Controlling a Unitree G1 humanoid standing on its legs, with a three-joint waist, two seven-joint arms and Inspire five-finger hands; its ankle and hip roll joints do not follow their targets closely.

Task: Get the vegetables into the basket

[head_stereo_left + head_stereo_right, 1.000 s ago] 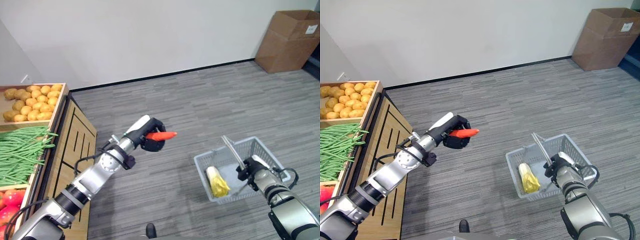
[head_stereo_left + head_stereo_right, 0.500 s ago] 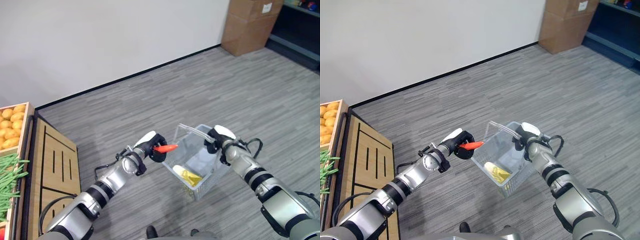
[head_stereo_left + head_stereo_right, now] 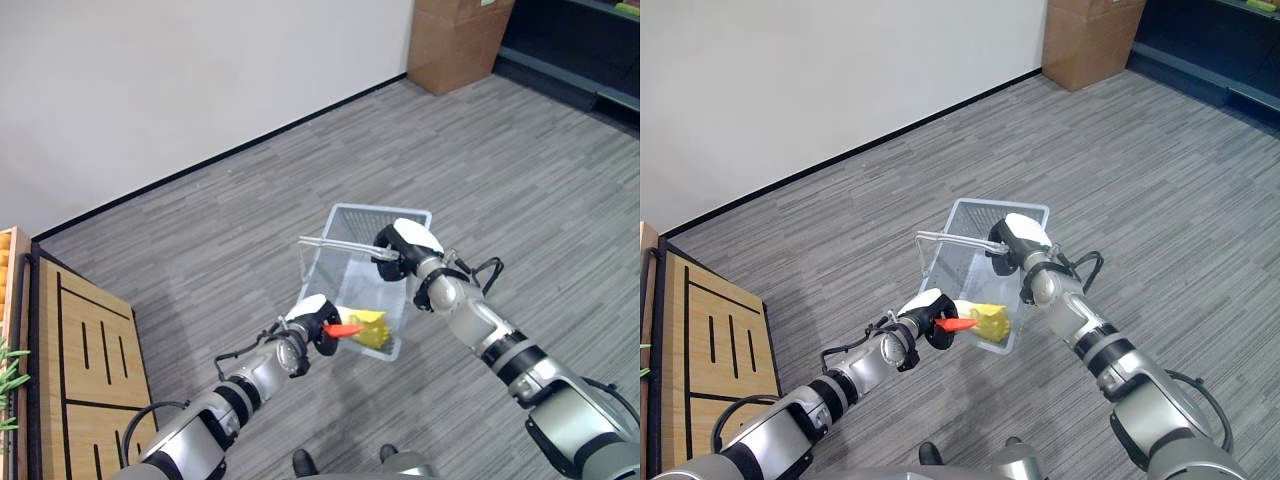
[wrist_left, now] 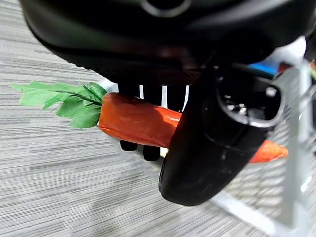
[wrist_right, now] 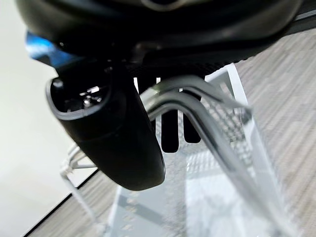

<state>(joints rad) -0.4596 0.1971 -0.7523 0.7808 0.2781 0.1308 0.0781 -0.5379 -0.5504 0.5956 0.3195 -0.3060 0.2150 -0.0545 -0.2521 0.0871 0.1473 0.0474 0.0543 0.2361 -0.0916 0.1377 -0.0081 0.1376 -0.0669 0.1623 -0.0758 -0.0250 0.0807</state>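
Carrot (image 3: 343, 329) now at basket (image 3: 345, 222) rim, hand-held (image 3: 318, 325)

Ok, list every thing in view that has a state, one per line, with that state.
carrot: held in the left hand, tip at the basket's near rim, not yet inside.
left hand: fingers shut on the carrot.
basket: carried off the floor by its handle.
right hand: fingers curled round the basket's handle.
yellow vegetable: lying inside the basket.
cardboard box: standing on the floor by the wall.
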